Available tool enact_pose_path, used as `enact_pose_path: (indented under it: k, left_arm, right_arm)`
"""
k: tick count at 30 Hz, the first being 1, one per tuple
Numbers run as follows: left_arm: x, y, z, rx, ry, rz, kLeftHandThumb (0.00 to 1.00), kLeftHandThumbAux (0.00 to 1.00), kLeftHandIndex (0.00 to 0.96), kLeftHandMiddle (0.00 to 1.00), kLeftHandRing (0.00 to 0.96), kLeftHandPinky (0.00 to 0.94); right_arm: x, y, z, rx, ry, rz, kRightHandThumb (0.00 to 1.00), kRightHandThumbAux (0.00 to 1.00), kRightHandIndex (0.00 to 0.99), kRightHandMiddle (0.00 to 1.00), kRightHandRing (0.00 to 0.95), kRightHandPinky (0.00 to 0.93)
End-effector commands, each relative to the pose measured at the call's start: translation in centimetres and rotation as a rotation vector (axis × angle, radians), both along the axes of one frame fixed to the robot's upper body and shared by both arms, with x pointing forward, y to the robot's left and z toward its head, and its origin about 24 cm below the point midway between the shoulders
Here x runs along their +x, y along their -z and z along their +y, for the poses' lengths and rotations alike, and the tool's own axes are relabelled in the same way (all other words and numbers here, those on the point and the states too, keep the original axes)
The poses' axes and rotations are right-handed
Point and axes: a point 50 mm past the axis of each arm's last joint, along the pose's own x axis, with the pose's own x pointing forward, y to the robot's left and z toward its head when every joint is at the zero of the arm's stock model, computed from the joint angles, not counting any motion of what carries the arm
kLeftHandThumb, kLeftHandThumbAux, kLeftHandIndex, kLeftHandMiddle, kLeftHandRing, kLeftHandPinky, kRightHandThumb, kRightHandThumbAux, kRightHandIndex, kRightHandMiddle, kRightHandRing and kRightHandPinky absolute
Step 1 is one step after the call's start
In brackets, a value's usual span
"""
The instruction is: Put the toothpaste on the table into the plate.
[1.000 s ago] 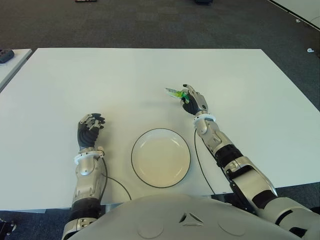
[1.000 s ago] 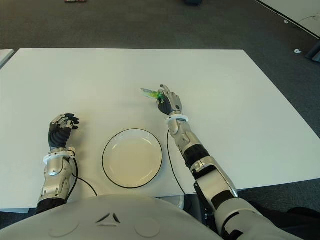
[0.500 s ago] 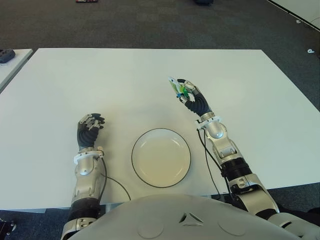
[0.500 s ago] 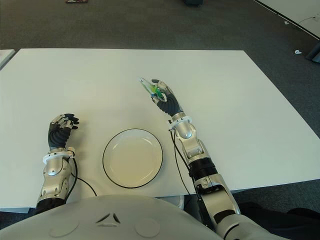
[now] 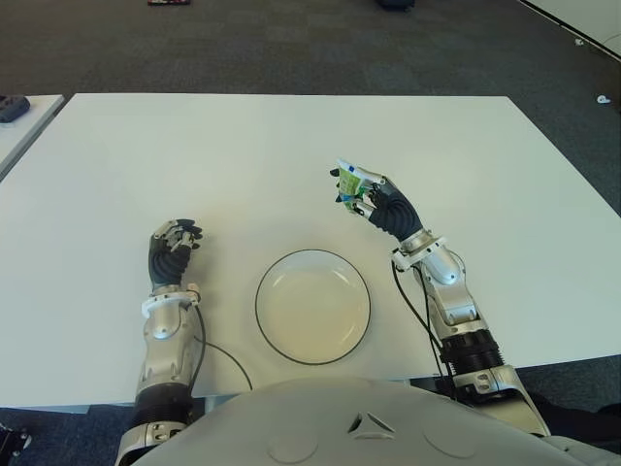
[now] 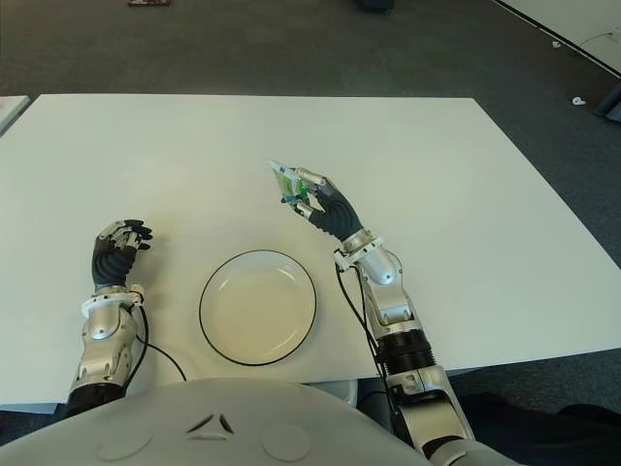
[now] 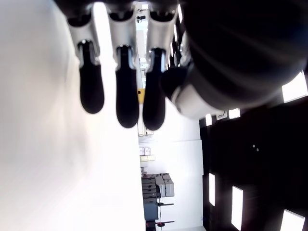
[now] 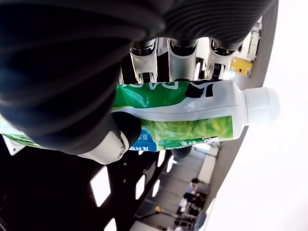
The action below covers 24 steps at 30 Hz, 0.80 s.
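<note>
Right hand (image 5: pixel 380 202) is raised above the white table (image 5: pixel 243 155), beyond and to the right of the plate (image 5: pixel 311 307). Its fingers are curled around a toothpaste tube (image 5: pixel 351 183); the right wrist view shows the thumb (image 8: pixel 113 137) pressing across the tube's green-and-white body (image 8: pixel 187 115) against the other fingers (image 8: pixel 179 60), with the white cap (image 8: pixel 262 106) sticking out past the hand. From the head cameras the tube stands steeply tilted in the grip, its flat crimped end uppermost and toward the table's far side. The tube is clear of the tabletop, held in the air, and not over the plate: it shows beyond the plate's far right rim.

The plate is round, white, with a dark rim, and lies near the table's front edge, roughly centred before the robot. Nothing lies in it.

Left hand (image 5: pixel 172 248) shows to the left of the plate, well apart from it, forearm running back to the table's front edge. Its fingers are curled inward and hold nothing; the left wrist view shows the dark fingertips (image 7: pixel 122 103) bent down side by side close to the white surface. Whether they touch the table cannot be told.

A thin black cable (image 5: pixel 225 355) runs from the left forearm across the table toward the front edge.
</note>
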Motion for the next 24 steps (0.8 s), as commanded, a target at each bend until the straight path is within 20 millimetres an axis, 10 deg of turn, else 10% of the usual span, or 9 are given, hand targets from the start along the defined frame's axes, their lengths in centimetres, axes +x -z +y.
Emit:
enact_pose_path:
  k: [1, 24]
  left_arm:
    - [0.2, 0.1, 0.0, 0.002, -0.005, 0.023, 0.704, 0.719, 0.426, 0.491, 0.501, 0.503]
    - [0.3, 0.0, 0.0, 0.003, -0.001, 0.011, 0.704, 0.718, 0.426, 0.507, 0.515, 0.501]
  right_arm:
    - [-1.3, -0.5, 0.3, -0.019, -0.073, 0.005, 0.685, 0.725, 0.411, 0.301, 0.259, 0.285]
    - [-3.4, -0.2, 2.5, -0.350, -0.420, 0.090, 0.829, 0.685, 0.424, 0.488, 0.527, 0.557]
